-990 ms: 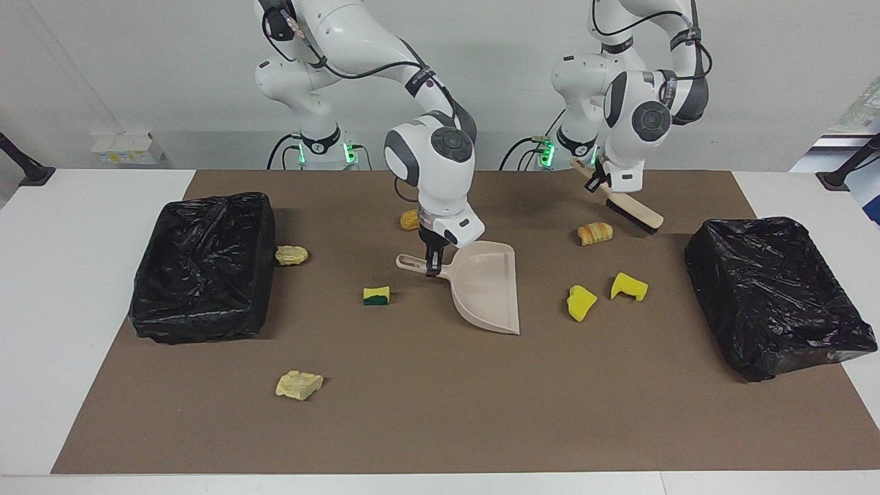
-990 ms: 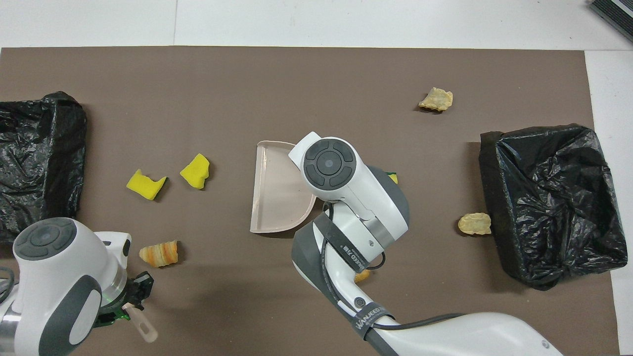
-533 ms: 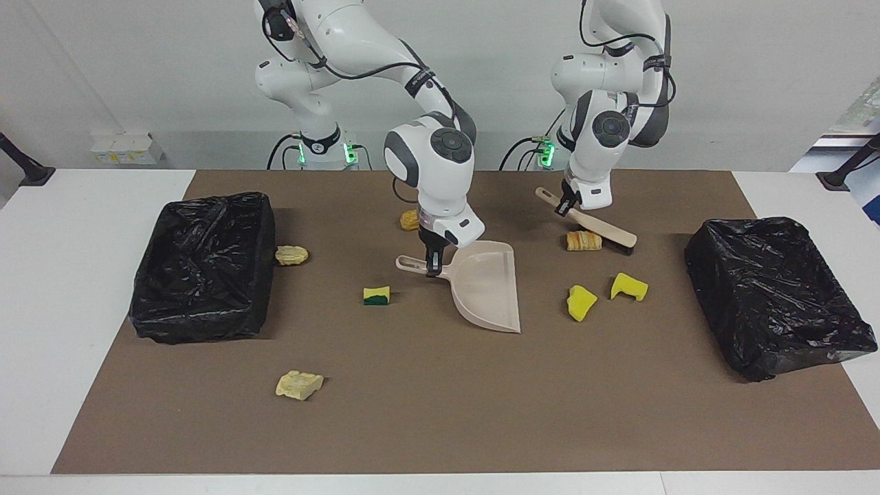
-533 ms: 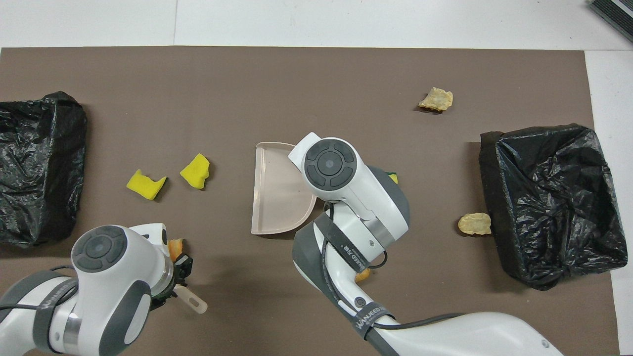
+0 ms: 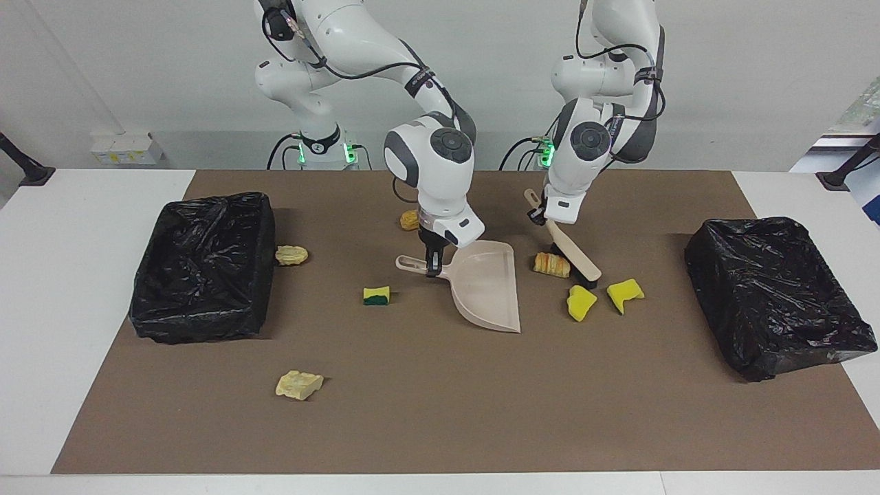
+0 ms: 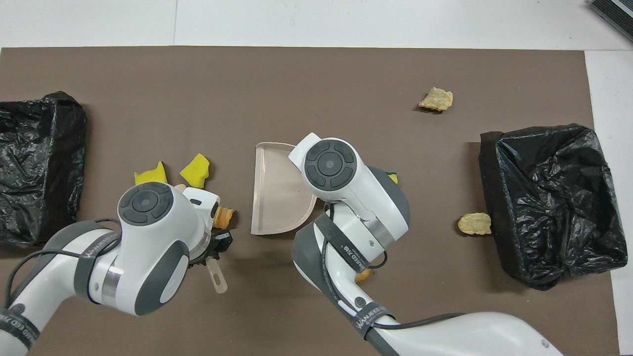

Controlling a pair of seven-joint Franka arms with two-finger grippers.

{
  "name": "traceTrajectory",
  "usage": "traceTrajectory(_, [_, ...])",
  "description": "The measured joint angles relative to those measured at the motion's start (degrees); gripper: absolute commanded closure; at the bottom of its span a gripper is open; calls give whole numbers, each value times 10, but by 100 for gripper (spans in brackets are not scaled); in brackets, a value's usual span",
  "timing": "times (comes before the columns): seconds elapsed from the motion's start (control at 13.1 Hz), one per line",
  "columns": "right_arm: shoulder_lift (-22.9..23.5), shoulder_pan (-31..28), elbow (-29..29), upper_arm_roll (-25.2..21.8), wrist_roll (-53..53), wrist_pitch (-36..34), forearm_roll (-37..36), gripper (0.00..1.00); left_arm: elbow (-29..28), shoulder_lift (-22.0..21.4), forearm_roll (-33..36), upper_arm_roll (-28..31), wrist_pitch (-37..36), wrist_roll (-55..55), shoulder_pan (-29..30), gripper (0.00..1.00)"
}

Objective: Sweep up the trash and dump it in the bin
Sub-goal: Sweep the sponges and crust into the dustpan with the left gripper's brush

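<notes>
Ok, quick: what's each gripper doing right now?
Left gripper: shut on the brush handle, bristles down by the bread roll.
Right gripper: shut on the dustpan handle.

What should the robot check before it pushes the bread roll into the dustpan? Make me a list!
1. Left gripper shut on the brush handle: ok.
2. Right gripper shut on the dustpan handle: ok.
3. Brush bristles down on the mat beside the striped roll: ok.
4. Dustpan mouth faces the roll: ok.
5. Path from roll to dustpan free of other scraps: ok; the two yellow sponge pieces lie farther from the robots than the brush.
6. Dustpan lip flat on the mat so the roll slides in: cannot tell.
</notes>
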Motion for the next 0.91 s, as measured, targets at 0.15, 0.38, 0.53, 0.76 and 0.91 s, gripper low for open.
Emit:
traceTrajectory(0.15, [0,0,0,0,0,0,0,100,39,-3,16,15,-48,70,2,100])
traceTrajectory(0.38, [0,0,-1,0,0,0,0,100,57,-14,49,76,-80,198,4,100])
traceTrajectory(0.53, [0,0,-1,0,0,1,0,100,57,-15,85,123,-74,300,9,100])
traceTrajectory(0.76, [-1,0,-3,0,0,3,0,100,56,-14,124,198,-51,435,11,100])
traceTrajectory(0.91, [-1,0,-5,0,0,5,0,100,45,-12,127,217,-35,473,15,100])
